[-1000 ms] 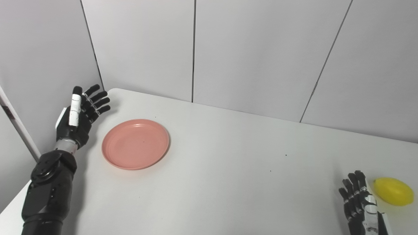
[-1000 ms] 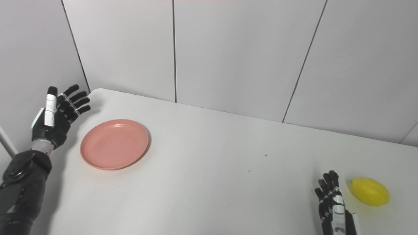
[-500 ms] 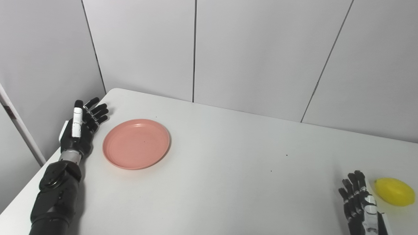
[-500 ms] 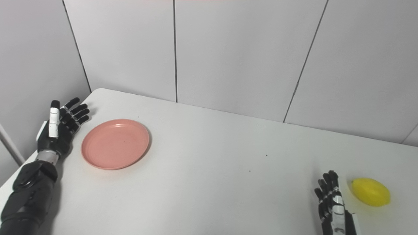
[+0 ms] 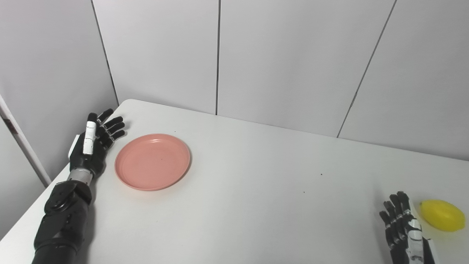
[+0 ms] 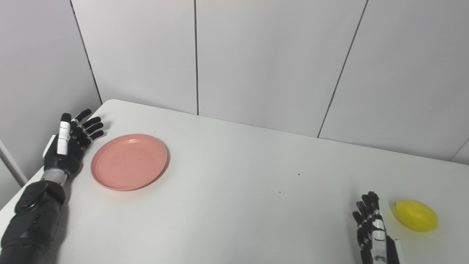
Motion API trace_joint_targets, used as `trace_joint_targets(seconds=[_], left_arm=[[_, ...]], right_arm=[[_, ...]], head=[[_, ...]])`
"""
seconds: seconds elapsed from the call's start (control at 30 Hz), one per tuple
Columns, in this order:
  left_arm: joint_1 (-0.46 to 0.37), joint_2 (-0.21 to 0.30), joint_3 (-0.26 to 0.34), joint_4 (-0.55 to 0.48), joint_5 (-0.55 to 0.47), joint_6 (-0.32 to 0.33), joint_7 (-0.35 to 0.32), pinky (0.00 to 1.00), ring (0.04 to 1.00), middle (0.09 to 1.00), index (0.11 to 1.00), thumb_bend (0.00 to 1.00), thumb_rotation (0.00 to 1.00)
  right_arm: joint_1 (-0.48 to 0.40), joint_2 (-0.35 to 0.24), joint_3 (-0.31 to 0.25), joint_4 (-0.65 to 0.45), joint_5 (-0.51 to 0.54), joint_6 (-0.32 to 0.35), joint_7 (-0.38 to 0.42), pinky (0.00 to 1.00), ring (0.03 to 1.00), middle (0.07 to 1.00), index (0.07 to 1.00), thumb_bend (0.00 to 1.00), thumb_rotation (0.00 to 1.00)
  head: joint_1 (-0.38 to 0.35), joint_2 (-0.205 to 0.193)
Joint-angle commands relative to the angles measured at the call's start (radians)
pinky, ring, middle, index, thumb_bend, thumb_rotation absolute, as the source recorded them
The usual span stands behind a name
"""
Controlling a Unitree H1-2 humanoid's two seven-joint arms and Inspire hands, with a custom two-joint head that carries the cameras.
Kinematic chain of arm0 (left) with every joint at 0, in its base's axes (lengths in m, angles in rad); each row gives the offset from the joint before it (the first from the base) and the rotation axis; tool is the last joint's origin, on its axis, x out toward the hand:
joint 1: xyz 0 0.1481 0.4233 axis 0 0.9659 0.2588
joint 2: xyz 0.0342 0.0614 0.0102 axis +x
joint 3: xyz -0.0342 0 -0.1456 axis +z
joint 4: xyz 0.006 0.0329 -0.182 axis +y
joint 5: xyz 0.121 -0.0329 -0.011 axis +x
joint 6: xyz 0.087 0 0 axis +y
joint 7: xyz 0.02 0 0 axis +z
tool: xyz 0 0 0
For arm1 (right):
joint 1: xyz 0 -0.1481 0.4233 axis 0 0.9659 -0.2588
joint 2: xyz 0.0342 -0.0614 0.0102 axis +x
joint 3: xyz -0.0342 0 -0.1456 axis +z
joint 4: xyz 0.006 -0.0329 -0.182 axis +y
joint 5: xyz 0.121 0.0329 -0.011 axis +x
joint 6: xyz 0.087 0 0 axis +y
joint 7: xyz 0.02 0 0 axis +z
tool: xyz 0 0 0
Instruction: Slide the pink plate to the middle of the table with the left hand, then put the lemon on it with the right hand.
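Observation:
A pink plate lies flat on the white table at its left side. My left hand is open with its fingers spread. It stands just left of the plate's rim, low over the table near the left edge, apart from the plate. A yellow lemon lies at the table's right front. My right hand is open with fingers up, just left of the lemon and not touching it. In the right eye view the plate and lemon show the same way.
Grey wall panels stand close behind the table and along its left side. The table's left edge runs right beside my left forearm. A white post leans at the far left.
My left hand has come down from a raised position to table height and moved slightly toward the plate's left rim. The plate, the lemon and my right hand have not moved.

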Motion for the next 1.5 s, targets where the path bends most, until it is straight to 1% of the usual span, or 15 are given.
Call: trace_joint_targets(seconds=[0.0,0.13,0.23,0.37,0.5,0.57,0.8,0.9,1.03,1.17,1.27,1.33,1.47], left_arm=[[0.007,-0.007,-0.012,-0.047,0.005,0.042,0.004,0.76,0.762,0.718,0.786,0.91,0.81],[0.034,-0.026,-0.02,-0.132,0.007,0.091,0.03,0.74,0.745,0.707,0.784,0.86,0.82],[0.061,-0.042,-0.028,-0.217,0.011,0.14,0.057,0.74,0.748,0.709,0.782,0.87,0.82],[0.079,-0.051,-0.039,-0.268,0.034,0.174,0.09,0.75,0.756,0.72,0.78,0.89,0.81],[0.099,-0.07,-0.043,-0.337,0.052,0.225,0.135,0.79,0.775,0.743,0.778,0.87,0.8],[0.105,-0.072,-0.049,-0.353,0.069,0.242,0.151,0.81,0.791,0.76,0.781,0.88,0.79],[0.113,-0.083,-0.062,-0.385,0.106,0.269,0.182,0.84,0.816,0.783,0.788,0.89,0.77],[0.118,-0.091,-0.066,-0.397,0.12,0.275,0.194,0.84,0.817,0.782,0.79,0.88,0.78],[0.124,-0.11,-0.067,-0.432,0.127,0.304,0.22,0.83,0.803,0.767,0.775,0.86,0.79],[0.126,-0.133,-0.07,-0.454,0.146,0.323,0.256,0.81,0.789,0.761,0.777,0.88,0.78],[0.125,-0.149,-0.073,-0.468,0.16,0.33,0.277,0.79,0.778,0.751,0.776,0.87,0.79],[0.124,-0.161,-0.073,-0.476,0.162,0.333,0.287,0.78,0.775,0.747,0.773,0.86,0.79],[0.124,-0.188,-0.075,-0.499,0.154,0.343,0.294,0.76,0.763,0.738,0.771,0.88,0.78]], right_arm=[[0.014,0.015,0.009,0.026,0.003,0.004,0.0,1.0,1.0,0.994,1.0,0.62,0.99],[0.015,0.014,0.012,0.024,-0.003,0.004,-0.001,1.0,1.0,0.992,1.0,0.63,1.0],[0.014,0.015,0.013,0.026,0.001,-0.001,0.003,1.0,1.0,0.992,1.0,0.63,0.99],[0.018,0.012,0.015,0.013,-0.002,0.016,0.0,1.0,1.0,0.994,1.0,0.65,0.99],[0.019,0.013,0.015,0.013,-0.003,0.015,-0.003,1.0,1.0,0.993,1.0,0.65,0.99],[0.019,0.012,0.014,0.013,-0.002,0.019,-0.003,1.0,1.0,0.991,1.0,0.66,0.98],[0.017,0.011,0.015,0.016,-0.003,0.019,-0.003,1.0,1.0,0.993,1.0,0.66,0.98],[0.017,0.013,0.016,0.014,-0.007,0.02,-0.006,1.0,1.0,0.989,1.0,0.66,0.99],[0.016,0.016,0.017,0.014,-0.011,0.019,-0.01,1.0,1.0,0.99,1.0,0.67,0.98],[0.018,0.018,0.018,0.005,-0.018,0.025,-0.017,1.0,0.993,0.987,1.0,0.67,0.98],[0.017,0.019,0.018,0.005,-0.021,0.023,-0.019,1.0,0.998,0.984,1.0,0.66,0.99],[0.017,0.02,0.019,0.004,-0.024,0.022,-0.019,1.0,0.998,0.984,1.0,0.66,0.99],[0.016,0.021,0.02,0.004,-0.026,0.024,-0.019,1.0,0.995,0.981,1.0,0.66,0.99]], head=[[0.0,0.002],[-0.002,0.004],[-0.003,0.008],[-0.003,0.009],[-0.006,0.011],[-0.005,0.013],[-0.007,0.014],[-0.008,0.018],[-0.009,0.022],[-0.012,0.023],[-0.013,0.025],[-0.015,0.026],[-0.018,0.027]])
